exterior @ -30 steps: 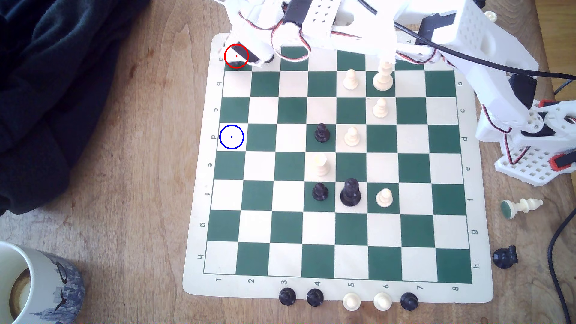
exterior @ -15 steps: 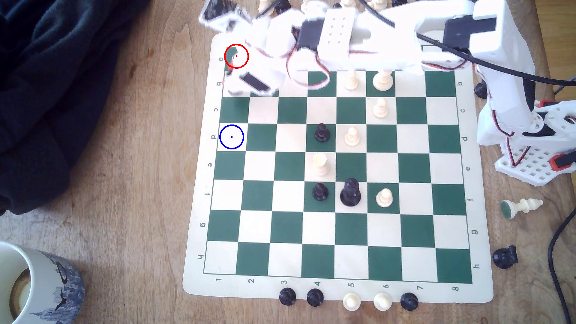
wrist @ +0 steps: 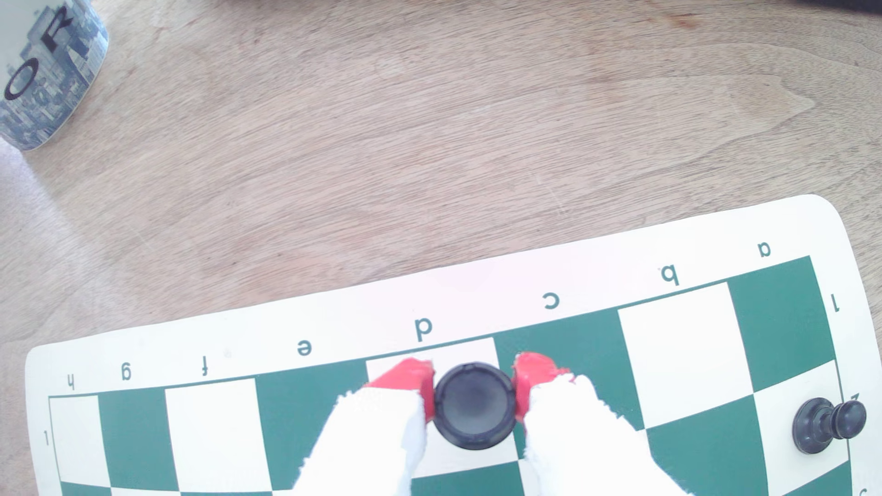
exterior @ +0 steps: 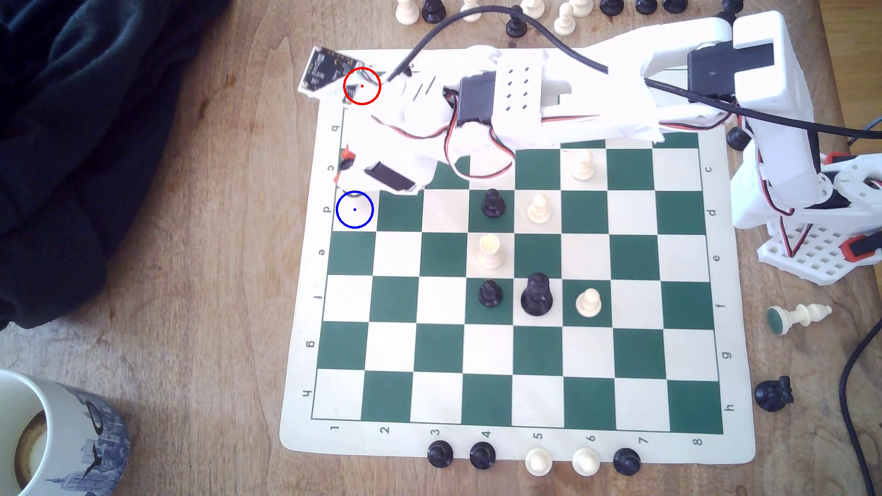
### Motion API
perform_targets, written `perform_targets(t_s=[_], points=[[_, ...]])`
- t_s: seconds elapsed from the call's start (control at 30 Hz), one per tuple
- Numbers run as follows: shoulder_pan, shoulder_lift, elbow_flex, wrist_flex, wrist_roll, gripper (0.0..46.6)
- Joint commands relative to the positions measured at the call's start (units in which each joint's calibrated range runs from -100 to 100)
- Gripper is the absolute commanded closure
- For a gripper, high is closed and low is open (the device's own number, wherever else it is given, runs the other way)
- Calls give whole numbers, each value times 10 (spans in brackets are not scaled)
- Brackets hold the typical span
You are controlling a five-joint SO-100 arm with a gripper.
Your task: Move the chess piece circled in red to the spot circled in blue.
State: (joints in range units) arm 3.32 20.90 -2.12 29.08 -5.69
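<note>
Wrist view: claw pinches the chess piece above the cream d-file square.

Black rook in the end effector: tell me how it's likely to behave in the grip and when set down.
The black rook looks glossy, so it may slip between the red pads of the end effector. It seems rigid, probably light plastic. Its round body could twist in the pinch; its wide base should stand steady on the blue-circled square.

Looks like a home tabletop, hobby setup: I'm working over a worn wooden table with a roll-up chess mat, a souvenir skyline mug far off from my gripper, and dark clothing heaped beside the board.
</note>
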Motion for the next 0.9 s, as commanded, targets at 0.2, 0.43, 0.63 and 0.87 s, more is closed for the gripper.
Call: perform_targets(t_s=[0.2, 0.43, 0.63, 0.87], points=[[-15, -38, -22, -14, 1, 464], [-16, -19, -36, -14, 0, 464], [-24, 1, -40, -14, 0, 464], [-19, 22, -59, -14, 0, 464]])
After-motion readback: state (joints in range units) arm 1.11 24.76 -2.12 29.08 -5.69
